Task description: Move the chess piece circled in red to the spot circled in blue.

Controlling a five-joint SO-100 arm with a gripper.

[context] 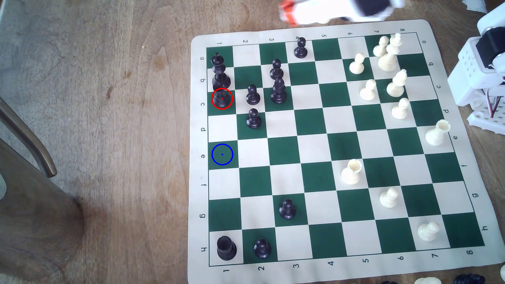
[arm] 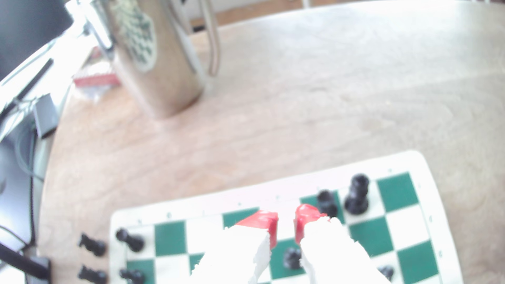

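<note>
Rook [context: 222, 98] in the red ring, well apart from the slightly spread, empty claw [arm: 286, 224].

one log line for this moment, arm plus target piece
claw: open, empty, above board | rook: in red ring, untouched | blue spot: free

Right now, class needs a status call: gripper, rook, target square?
Gripper open, empty, off the rook. Black rook on red-ringed square, king crowding behind. Blue-circled square free.
</note>
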